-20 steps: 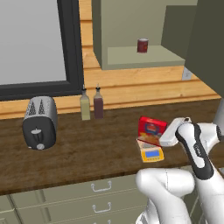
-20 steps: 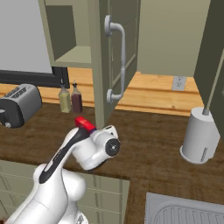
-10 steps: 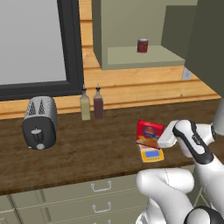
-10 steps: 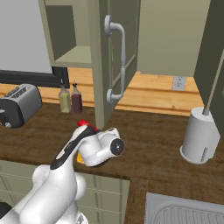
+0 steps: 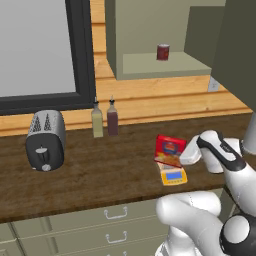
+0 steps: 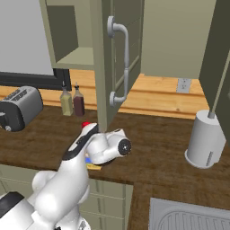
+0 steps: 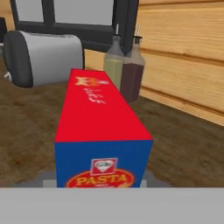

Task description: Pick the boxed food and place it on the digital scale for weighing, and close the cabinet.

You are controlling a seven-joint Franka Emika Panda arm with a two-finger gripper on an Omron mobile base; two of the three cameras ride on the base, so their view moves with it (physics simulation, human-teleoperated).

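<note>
Box now lies on the scale, counter at 4 o'clock of the bottles; a second ago it was higher. End effector clamped on box, release just beginning. Cabinet door open, pending.

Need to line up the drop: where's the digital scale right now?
Left base view: the digital scale sits on the counter's front right, under the boxed food.

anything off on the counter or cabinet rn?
Two things: the boxed food leans tilted across the digital scale, overhanging it rather than lying flat, and the cabinet door stands open, a can on its shelf.
</note>
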